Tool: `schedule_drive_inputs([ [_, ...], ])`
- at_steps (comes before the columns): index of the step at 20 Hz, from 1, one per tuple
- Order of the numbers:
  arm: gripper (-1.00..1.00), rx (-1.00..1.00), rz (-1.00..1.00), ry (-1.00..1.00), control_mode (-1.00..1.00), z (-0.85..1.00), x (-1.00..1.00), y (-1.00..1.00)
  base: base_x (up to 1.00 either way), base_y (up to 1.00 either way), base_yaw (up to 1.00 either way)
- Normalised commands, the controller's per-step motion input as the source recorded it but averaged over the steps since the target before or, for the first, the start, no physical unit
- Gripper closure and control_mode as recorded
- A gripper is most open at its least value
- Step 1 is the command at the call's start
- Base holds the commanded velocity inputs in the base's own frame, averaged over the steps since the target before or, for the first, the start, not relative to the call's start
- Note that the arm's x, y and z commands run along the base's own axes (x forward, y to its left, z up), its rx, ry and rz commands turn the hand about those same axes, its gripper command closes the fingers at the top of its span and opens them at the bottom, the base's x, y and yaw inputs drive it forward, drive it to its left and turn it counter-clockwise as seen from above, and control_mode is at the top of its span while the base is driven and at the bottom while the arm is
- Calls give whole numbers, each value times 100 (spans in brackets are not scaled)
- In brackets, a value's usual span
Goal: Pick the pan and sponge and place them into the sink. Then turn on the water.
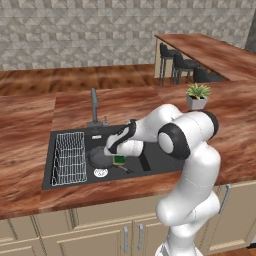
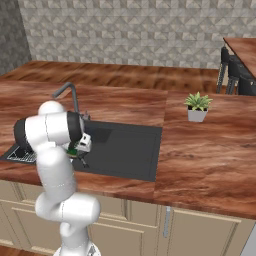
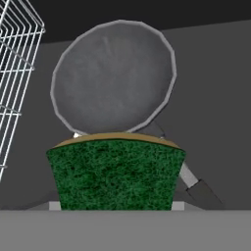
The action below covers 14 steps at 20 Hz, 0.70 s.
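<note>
In the hand view the small rectangular sponge (image 3: pixel 115 174), green face toward the camera with a thin yellow edge on top, sits at lower centre; the two-finger gripper (image 1: pixel 119 156) is judged clamped on its short sides, though the finger tips themselves are hidden behind it. Its long axis runs left to right across the frame.

Step in hand, as judged: releasing the sponge into the large matte black rectangular sink (image 1: pixel 159 161). To do it well, lower a little first and part the fingers over bare basin floor beside the pan, not on it.

Beyond, at upper centre, the small round black frying pan (image 3: pixel 113 77) lies flat in the basin, its thin dark handle (image 3: pixel 182 171) pointing toward the lower right.

At far left stands the white wire rack (image 3: pixel 15 73).
</note>
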Motion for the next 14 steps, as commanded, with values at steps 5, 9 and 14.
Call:
schedule_drive_inputs([
  [5, 100, 0, 0, -4, -100, -22, 20, 7, 0, 0, 0],
  [9, 100, 0, 1, -2, -100, -24, 20, 8, 0, 0, 0],
  [14, 100, 0, 1, -2, -100, -23, 20, 8, 0, 0, 0],
])
